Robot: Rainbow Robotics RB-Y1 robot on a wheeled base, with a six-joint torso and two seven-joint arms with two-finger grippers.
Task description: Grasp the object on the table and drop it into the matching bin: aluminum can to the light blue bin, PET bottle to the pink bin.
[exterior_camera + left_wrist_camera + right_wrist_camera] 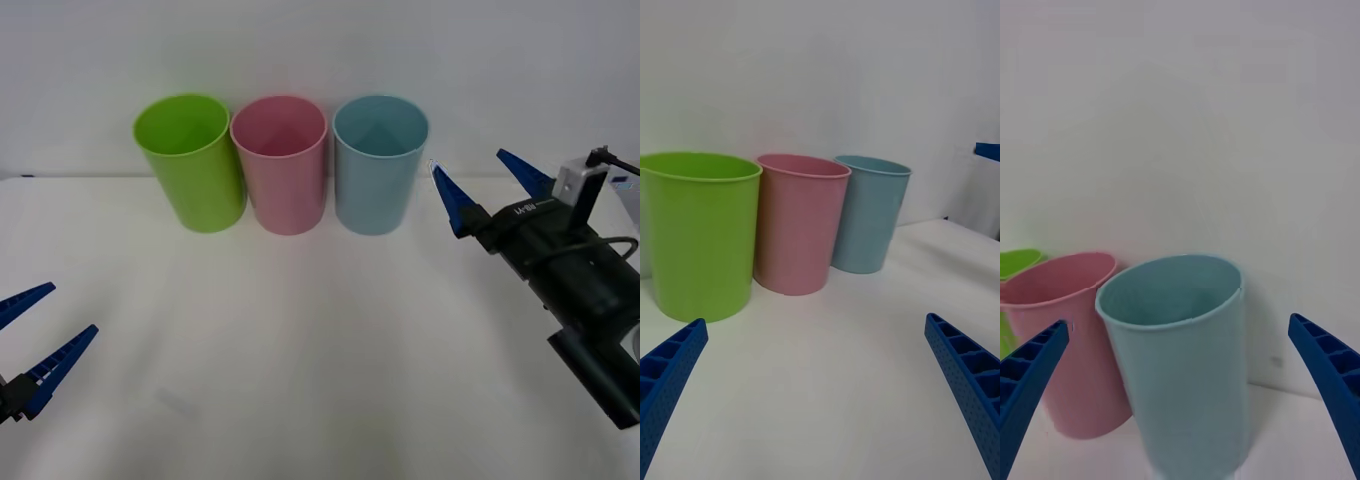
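Three bins stand in a row at the far side of the table [300, 350], upright and rims touching or nearly so: lime green bin [190, 160] on the left, pink bin [281, 163] in the middle, light blue bin [379, 162] on the right. All three are plain tapered plastic cups, with no labels or print you can read on any of them. From the front view the bin interiors look like bare plastic as far down as you can see (the bottoms are mostly hidden by the angle).

Your right gripper [488, 180] is raised just to the right of the light blue bin, near its rim level, blue ribbed fingers spread wide with nothing between them. There's small white lettering on the black gripper body, too small to read. A silver-white block with a cable sits on top of the wrist.

In the right wrist view the light blue bin [1180, 352] sits centred between the two fingers [1030, 375], with the pink bin [1071, 337] beside it and a sliver of the lime green one [1015, 262] past that.

Your left gripper [35, 345] is raised at the near left edge of the table, fingers apart, holding nothing. Its wrist view looks across bare white tabletop at the three bins.
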